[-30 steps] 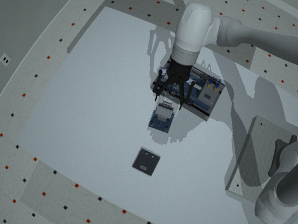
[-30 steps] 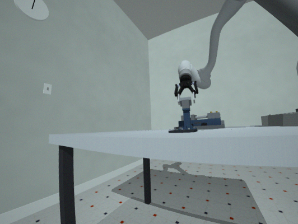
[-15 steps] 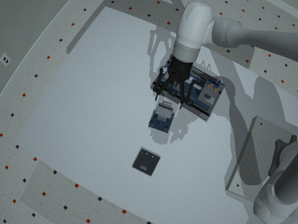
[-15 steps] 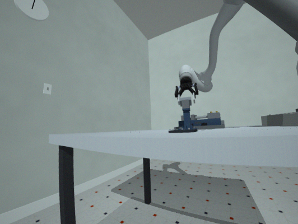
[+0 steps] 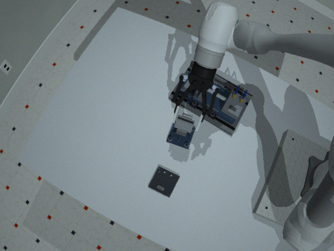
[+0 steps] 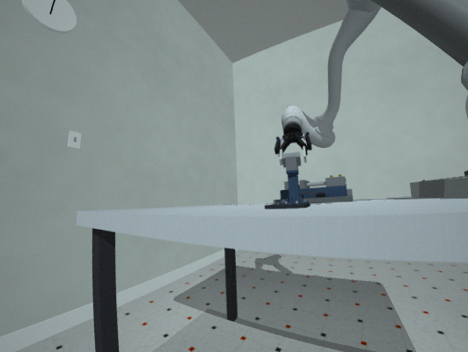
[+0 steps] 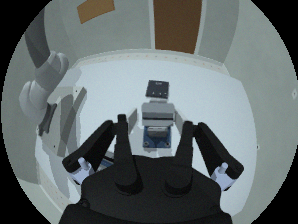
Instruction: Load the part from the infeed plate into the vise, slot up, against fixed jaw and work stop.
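Observation:
The part (image 5: 184,123), a pale grey block, lies in the blue V-block (image 5: 180,135) in the middle of the table. My gripper (image 5: 189,114) hangs just above it, half open, with the part between the fingertips. In the side view the fingertips (image 6: 292,149) reach down on either side of the part (image 6: 292,159) and do not touch it. The wrist view shows the part (image 7: 158,115) beyond and between my fingers. The vise (image 5: 216,100), blue with dark rails, sits right behind the V-block, partly hidden by my wrist. The dark infeed plate (image 5: 164,185) lies bare nearer the front.
The arm's grey base block (image 5: 292,176) stands at the table's right edge. The vise's air cylinder end with yellow fittings (image 5: 240,94) points to the right. The arm's links pass over the far right of the table.

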You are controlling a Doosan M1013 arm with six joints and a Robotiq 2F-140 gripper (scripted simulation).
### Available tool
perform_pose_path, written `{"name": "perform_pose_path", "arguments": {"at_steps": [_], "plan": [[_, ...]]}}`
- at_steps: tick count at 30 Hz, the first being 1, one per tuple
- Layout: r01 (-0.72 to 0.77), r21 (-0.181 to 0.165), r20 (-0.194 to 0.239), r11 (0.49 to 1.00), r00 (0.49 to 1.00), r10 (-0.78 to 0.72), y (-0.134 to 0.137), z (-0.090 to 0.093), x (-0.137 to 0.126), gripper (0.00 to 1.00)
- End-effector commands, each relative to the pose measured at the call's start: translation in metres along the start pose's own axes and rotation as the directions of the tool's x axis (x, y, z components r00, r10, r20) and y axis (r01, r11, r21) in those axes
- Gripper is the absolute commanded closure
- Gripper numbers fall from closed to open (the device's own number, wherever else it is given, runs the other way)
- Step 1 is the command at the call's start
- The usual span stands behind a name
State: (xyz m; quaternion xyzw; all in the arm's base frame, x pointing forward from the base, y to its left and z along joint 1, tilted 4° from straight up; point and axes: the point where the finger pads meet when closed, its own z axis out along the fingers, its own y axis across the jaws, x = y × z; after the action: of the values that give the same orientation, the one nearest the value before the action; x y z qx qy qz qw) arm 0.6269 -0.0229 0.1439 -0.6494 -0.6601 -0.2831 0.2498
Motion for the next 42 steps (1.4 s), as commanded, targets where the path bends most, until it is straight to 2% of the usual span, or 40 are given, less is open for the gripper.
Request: {"name": "perform_pose_path", "arguments": {"at_steps": [1, 16, 42], "plan": [[0.007, -0.007, -0.021, 1.0, 1.0, -0.007, 0.004, -0.0025, 0.0018, 0.49], [0.007, -0.007, -0.036, 1.0, 0.999, -0.007, 0.004, -0.0026, 0.0014, 0.49], [0.007, -0.007, -0.037, 1.0, 0.999, -0.007, 0.004, -0.0026, 0.0014, 0.49]]}}
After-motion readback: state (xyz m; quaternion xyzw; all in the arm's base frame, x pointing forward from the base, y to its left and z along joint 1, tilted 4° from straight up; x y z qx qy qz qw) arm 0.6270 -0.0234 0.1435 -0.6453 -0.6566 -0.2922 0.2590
